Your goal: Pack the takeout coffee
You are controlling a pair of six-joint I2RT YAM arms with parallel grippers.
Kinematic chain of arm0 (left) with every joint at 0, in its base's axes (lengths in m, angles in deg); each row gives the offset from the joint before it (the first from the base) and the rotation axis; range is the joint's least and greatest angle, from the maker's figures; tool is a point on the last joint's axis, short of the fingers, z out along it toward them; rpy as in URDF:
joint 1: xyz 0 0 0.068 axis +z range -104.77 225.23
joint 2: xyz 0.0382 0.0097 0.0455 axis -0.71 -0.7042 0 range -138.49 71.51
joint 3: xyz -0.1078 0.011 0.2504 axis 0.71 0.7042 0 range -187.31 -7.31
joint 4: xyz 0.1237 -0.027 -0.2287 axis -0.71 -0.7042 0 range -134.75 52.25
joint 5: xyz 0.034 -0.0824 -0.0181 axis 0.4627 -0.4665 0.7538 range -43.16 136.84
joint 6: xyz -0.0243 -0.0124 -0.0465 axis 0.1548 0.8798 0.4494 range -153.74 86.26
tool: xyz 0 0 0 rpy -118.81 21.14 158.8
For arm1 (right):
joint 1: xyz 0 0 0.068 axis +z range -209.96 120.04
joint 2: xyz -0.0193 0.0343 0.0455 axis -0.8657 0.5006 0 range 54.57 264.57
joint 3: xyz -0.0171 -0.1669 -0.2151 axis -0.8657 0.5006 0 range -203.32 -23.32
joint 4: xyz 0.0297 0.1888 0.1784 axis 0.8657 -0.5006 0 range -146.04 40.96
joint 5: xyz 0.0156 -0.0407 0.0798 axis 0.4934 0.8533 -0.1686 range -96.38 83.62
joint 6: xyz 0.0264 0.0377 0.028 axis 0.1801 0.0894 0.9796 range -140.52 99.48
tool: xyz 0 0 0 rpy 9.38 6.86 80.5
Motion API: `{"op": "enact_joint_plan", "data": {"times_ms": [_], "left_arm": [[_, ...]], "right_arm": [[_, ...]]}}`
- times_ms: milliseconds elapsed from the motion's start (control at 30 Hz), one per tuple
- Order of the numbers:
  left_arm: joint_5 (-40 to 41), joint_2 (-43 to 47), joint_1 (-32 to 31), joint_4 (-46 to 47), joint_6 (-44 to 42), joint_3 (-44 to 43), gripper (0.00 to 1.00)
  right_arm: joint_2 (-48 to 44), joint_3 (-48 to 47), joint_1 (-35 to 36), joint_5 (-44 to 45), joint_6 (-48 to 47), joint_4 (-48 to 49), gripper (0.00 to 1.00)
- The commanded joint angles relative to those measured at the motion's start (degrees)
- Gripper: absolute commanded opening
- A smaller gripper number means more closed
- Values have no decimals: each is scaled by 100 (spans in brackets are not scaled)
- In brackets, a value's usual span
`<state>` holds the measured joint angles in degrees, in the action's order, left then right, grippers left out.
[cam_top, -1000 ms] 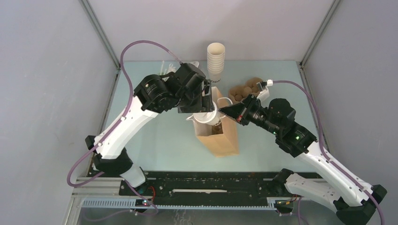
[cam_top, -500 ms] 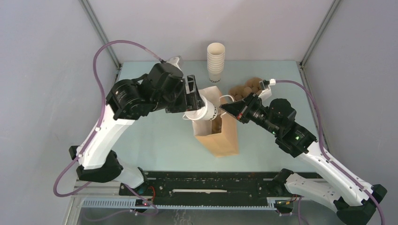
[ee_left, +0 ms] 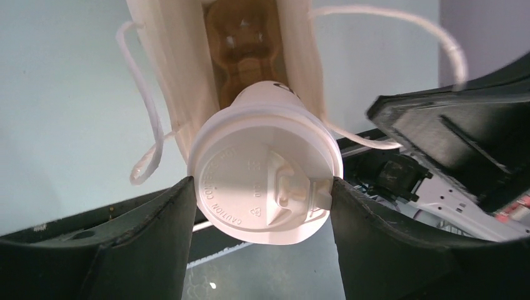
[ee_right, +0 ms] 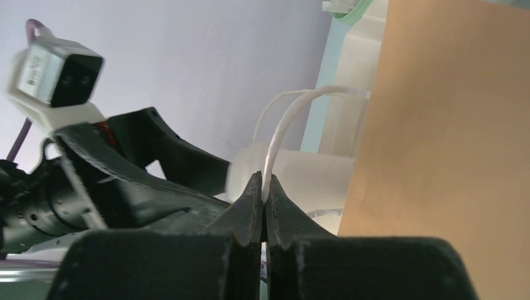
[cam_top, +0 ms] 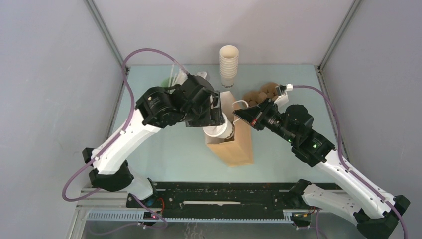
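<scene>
The takeout coffee [ee_left: 265, 181], a small white paper cup with a round white lid, is held at the lid by my left gripper [ee_left: 262, 194]. Its bottom points into the open mouth of a brown paper bag [cam_top: 234, 147]. In the top view the cup [cam_top: 221, 129] hangs over the bag's opening below my left gripper [cam_top: 216, 115]. A brown cup carrier [ee_left: 244, 37] lies inside the bag. My right gripper [ee_right: 263, 187] is shut on the bag's white string handle [ee_right: 284, 125] and holds the bag's right side; it also shows in the top view [cam_top: 239, 116].
A tall stack of lidless white cups [cam_top: 229, 65] stands at the back. Brown cup carriers [cam_top: 260, 94] lie at the back right. A mint-green cup with straws [cam_top: 168, 78] stands behind the left arm. Enclosure walls stand close on both sides.
My left arm swung out to the left with the cup and then came back over the bag's mouth. The right gripper and the bag have stayed put.
</scene>
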<state>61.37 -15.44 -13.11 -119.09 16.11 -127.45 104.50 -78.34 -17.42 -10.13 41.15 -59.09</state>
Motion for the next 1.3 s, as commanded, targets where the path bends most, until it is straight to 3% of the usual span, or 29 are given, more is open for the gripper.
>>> {"op": "enact_joint_plan", "data": {"times_ms": [0, 333, 700, 1267], "left_arm": [[145, 210, -62, 238, 333, 602, 29], [-135, 234, -47, 821, 332, 1261, 29], [-232, -462, -36, 954, 181, 901, 28], [-183, -2456, -335, 255, -71, -1323, 25]], "right_arm": [[25, -210, 61, 183, 81, 194, 0], [15, -210, 48, 100, 305, 123, 0], [-423, 301, -590, -264, 771, -121, 0], [-1205, 315, -2856, -1962, -466, -2058, 0]]}}
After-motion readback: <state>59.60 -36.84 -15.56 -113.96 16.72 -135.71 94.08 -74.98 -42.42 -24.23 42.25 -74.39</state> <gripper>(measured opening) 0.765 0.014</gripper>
